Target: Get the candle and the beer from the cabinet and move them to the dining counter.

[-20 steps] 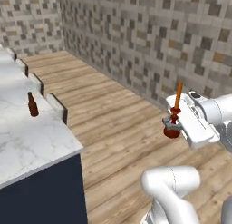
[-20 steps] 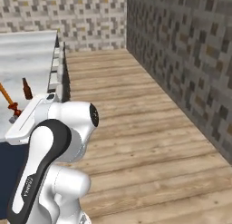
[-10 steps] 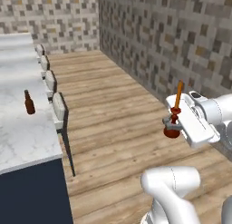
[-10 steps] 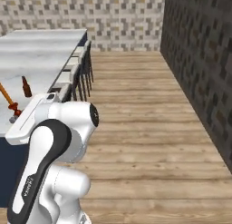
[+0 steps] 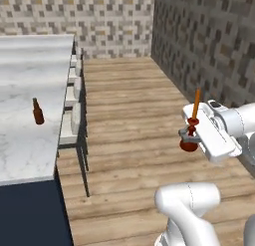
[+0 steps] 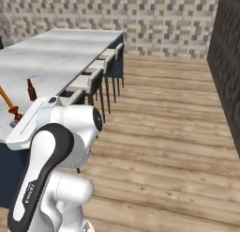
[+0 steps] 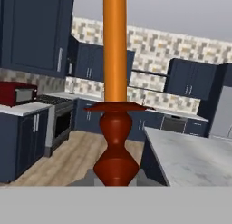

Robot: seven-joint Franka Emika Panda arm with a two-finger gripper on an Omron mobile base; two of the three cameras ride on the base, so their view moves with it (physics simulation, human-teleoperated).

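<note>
My gripper [image 5: 192, 134] is shut on the candle [image 5: 196, 106], an orange taper on a dark red-brown flared holder, held upright over the wooden floor to the right of the dining counter [image 5: 30, 65]. In the right base view the candle [image 6: 8, 102] pokes out at the far left beside the arm. Up close in the hand view, the candle [image 7: 115, 78] runs up the middle. The beer [image 5: 37, 112], a small brown bottle, stands upright on the marble top near its right edge; from the right base it is the beer [image 6: 31, 89] on the counter [image 6: 61, 52]. The navy wall cabinet [image 7: 31, 32] is far off, door shut.
Pale stools [image 5: 74, 103] line the counter's right side, seen also as stools [image 6: 96, 78]. A dark stone wall [image 5: 209, 41] bounds the wooden floor on the right. Far off stand a red microwave [image 7: 16, 92] on a small worktop and a stove [image 7: 59, 114].
The whole scene has swung round with the base: the counter and stools now stretch along the left. The candle stays in the gripper as before, and the beer stands where it was.
</note>
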